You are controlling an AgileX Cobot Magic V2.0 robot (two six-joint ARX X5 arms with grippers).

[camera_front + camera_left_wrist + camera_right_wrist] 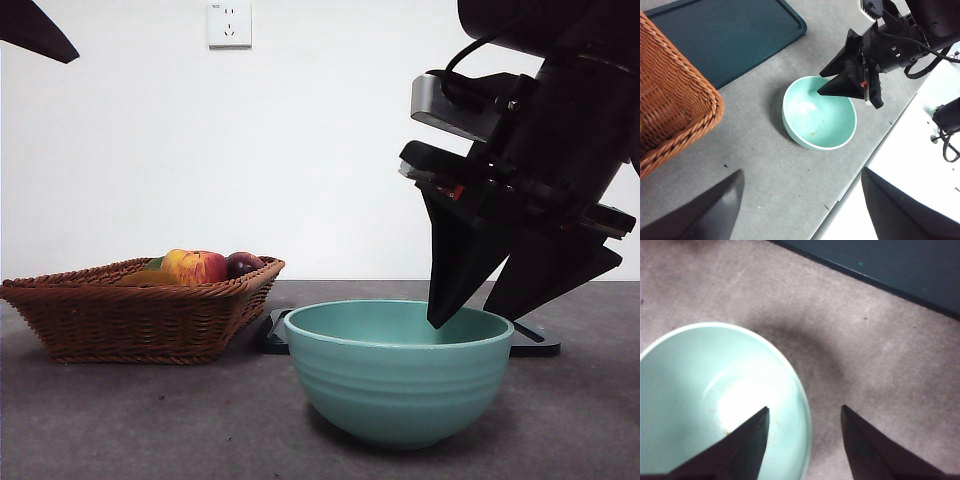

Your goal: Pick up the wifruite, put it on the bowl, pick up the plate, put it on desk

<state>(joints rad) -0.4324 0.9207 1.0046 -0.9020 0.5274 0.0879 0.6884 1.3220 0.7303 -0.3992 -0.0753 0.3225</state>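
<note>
The mint-green bowl [400, 385] stands on the dark grey desk [150, 430] at the front. Its inside is empty in the left wrist view [815, 117] and in the right wrist view [690, 390]. My right gripper [463, 320] is open and straddles the bowl's right rim, one jaw inside and one outside, as both wrist views show [804, 408] [820, 84]. My left gripper [801, 171] is open and empty, held high above the desk. A dull brown shape [145, 279] lies low in the basket; I cannot tell whether it is the wifruite.
A brown wicker basket [130, 315] at the left holds a red-and-yellow apple [200, 266] and a dark plum [243, 263]. A dark tray [725, 35] lies flat behind the bowl. The desk's edge runs close to the bowl [860, 170].
</note>
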